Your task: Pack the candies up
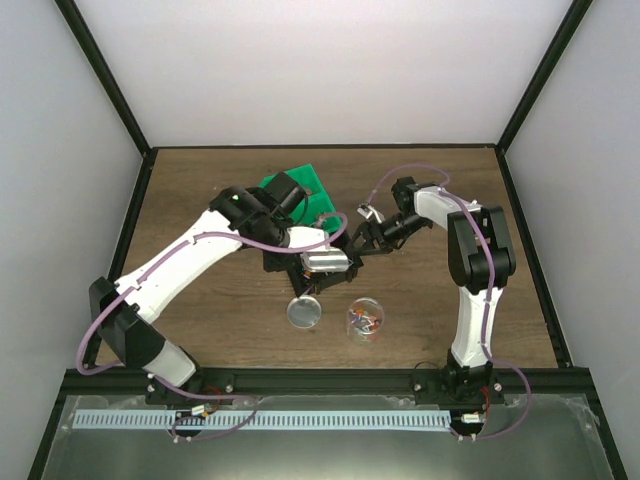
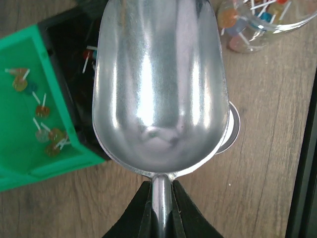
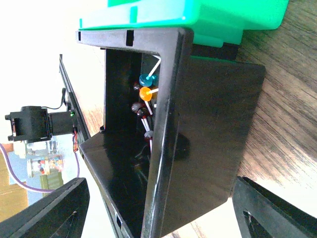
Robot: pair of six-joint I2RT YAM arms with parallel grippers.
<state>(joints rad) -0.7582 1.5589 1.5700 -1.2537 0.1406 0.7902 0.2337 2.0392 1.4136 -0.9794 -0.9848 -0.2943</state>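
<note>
My left gripper (image 2: 162,201) is shut on the handle of an empty metal scoop (image 2: 158,84), held above the wood; in the top view it (image 1: 298,264) holds the scoop (image 1: 328,262) at mid-table. Candies on white sticks lie in a green bin (image 2: 27,153), in a black bin (image 2: 74,59) and in a clear cup (image 2: 262,25). The cup (image 1: 366,320) stands near the front. My right gripper (image 3: 161,198) is wide open with the tilted black bin (image 3: 208,134) between its fingers; candies (image 3: 146,91) show inside it. In the top view it (image 1: 362,240) is right of the scoop.
A round metal lid (image 1: 304,313) lies flat left of the cup and partly under the scoop in the left wrist view (image 2: 234,130). The green bin (image 1: 300,188) sits behind the arms. Black frame rails border the table.
</note>
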